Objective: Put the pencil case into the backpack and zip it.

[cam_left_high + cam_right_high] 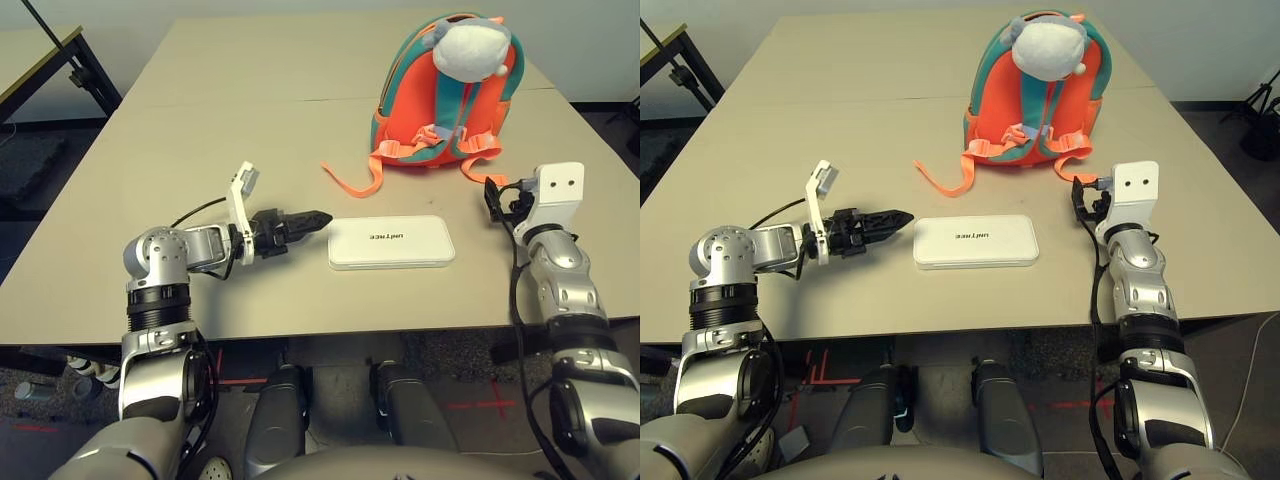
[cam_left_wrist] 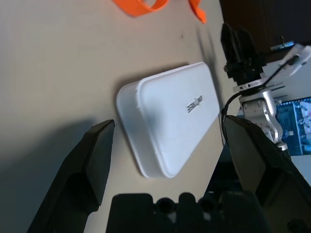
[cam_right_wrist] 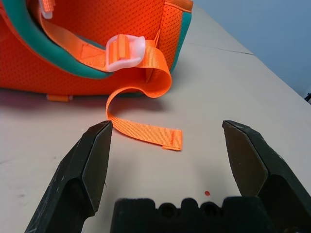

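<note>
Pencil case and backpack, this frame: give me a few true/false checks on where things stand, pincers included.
1. The pencil case lies flat on the table, outside the backpack. True.
2. The left pincer is shut on the pencil case. False: its fingers are spread in the left wrist view, nothing between them, and it sits beside the case's end.
3. The backpack stands upright at the far side, a grey-white plush toy on it. True.
4. The right pincer holds an orange strap. False: it is open; the strap lies on the table ahead of it.
5. The pencil case sits between the two arms. True.
</note>
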`<state>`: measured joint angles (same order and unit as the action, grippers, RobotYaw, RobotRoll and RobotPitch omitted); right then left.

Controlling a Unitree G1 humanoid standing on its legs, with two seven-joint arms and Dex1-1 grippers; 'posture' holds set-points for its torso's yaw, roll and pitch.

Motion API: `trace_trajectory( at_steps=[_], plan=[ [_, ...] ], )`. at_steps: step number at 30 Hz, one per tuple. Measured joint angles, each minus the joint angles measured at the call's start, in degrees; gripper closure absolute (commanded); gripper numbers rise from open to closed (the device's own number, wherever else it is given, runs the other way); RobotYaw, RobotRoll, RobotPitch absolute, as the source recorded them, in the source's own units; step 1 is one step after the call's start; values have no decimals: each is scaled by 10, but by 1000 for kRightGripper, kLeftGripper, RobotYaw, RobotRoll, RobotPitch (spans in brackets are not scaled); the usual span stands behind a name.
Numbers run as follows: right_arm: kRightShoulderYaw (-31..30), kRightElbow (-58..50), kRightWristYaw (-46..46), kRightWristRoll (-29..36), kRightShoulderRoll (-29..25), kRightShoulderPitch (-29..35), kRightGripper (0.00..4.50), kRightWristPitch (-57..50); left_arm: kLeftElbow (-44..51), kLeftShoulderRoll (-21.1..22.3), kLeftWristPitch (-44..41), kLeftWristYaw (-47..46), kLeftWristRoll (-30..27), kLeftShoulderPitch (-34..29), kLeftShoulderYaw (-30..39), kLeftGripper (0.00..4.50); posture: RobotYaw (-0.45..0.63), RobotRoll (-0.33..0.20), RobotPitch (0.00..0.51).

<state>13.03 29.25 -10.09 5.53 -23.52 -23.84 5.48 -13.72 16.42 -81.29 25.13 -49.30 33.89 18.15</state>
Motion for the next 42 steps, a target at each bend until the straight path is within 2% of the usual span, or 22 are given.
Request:
trace_trajectory(
  at_steps=[21, 23, 25, 31, 32, 34, 42],
  plan=[
    [-16, -65, -41, -4, -16, 46, 49, -61, -98, -10, -15, 17, 12, 34, -3, 0, -112, 0, 123],
    [-22, -66, -48, -7, -24, 48, 406, -65, -104, -10, -15, 22, 14, 35, -3, 0, -112, 0, 121],
    [-32, -69, -57, -17, -32, 51, 979, -67, -114, -10, -15, 28, 16, 38, -4, 0, -112, 0, 118],
    [-61, -91, -113, -45, -81, 73, 3341, -72, -120, -10, -14, 42, 23, 40, -9, 0, -112, 0, 116],
    [-65, -93, -124, -48, -87, 75, 3849, -73, -120, -10, -14, 43, 24, 40, -10, 0, -112, 0, 116],
    [-80, -105, -151, -54, -104, 80, 4470, -73, -120, -10, -14, 46, 25, 40, -12, 0, -110, 0, 114],
    [-124, -179, -269, -62, -159, 95, 4470, -90, -121, -14, -14, 53, 32, 40, -14, 0, -111, 0, 110]
  ],
)
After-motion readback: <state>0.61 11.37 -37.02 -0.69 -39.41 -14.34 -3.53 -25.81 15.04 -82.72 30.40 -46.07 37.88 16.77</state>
